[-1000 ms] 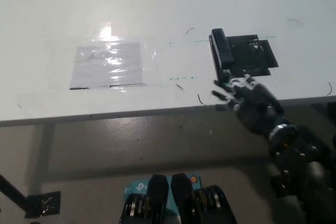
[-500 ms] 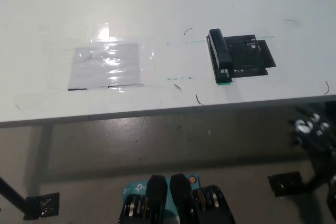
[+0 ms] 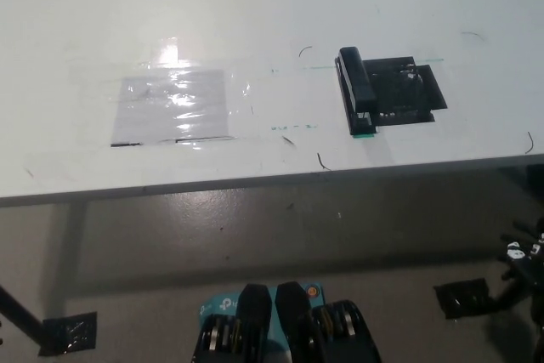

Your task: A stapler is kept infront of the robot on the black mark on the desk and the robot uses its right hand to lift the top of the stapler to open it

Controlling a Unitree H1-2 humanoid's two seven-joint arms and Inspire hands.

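**On the bench, stapler lies closed; right hand low at the frame edge**

On the white bench the black stapler lies closed, its length running away from the robot, at the left edge of the black mark. A green tape tab shows at its near end. To the left, well apart, a glossy clear sheet is taped flat to the bench top. Small dark scuffs dot the surface near the front edge. The black right hand shows only partly at the lower right, below the bench edge and well away from the stapler; I cannot tell whether it is released or clenched. The left hand is out of view.
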